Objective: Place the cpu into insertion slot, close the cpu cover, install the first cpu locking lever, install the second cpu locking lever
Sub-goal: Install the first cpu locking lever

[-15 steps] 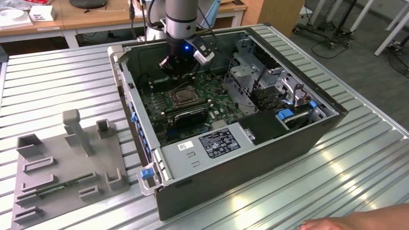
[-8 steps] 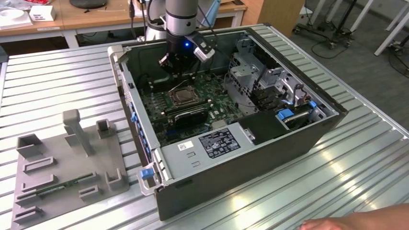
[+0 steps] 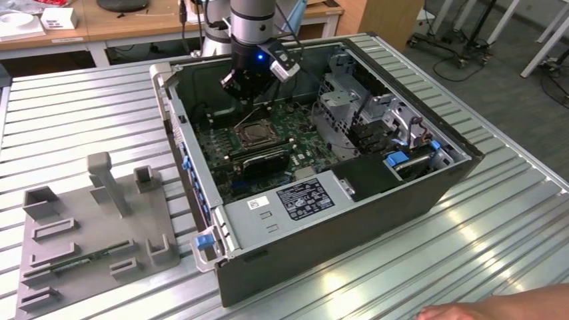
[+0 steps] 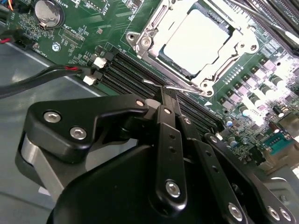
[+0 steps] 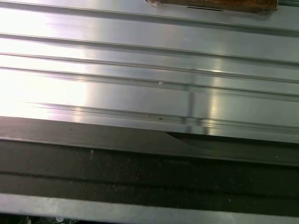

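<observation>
- The dull silver-grey square cpu (image 4: 196, 39) is sitting in the silver-rimmed square insertion slot (image 3: 252, 135), with the thin silver frame cpu cover (image 4: 148, 35) apparently lying closed over it.
- The black gripper (image 4: 169, 95), at the slot's 12 o'clock in the exterior view, is holding its fingers together just beside a thin silver wire locking lever (image 4: 184, 88).
- Judgement: the first lever step is in hand, calling for a steady downward press and hooking.
</observation>
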Action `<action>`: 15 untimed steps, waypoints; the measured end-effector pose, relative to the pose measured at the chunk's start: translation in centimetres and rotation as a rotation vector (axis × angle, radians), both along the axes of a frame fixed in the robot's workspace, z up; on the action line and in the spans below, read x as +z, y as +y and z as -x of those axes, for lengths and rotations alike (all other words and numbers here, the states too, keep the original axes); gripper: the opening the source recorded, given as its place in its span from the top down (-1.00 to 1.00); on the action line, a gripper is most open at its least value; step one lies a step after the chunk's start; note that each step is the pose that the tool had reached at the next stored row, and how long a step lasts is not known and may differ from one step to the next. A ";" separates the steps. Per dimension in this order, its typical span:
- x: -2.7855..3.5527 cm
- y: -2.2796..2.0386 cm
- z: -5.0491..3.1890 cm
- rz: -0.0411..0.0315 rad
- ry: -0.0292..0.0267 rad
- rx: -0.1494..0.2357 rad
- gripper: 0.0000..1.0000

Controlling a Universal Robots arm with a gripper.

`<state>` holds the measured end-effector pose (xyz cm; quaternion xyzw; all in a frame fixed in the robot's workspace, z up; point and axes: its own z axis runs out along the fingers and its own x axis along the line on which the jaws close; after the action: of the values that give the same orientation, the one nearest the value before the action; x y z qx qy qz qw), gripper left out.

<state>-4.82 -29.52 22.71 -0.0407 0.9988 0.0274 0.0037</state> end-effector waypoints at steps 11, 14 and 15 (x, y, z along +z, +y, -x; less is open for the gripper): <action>0.00 0.00 0.00 0.0002 0.0003 -0.140 0.79; -0.01 -0.01 0.00 0.0004 0.0004 -0.187 0.79; -0.01 0.00 0.01 0.0004 0.0003 -0.195 0.79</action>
<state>-4.82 -29.52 22.69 0.0569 0.9980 0.0267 0.0062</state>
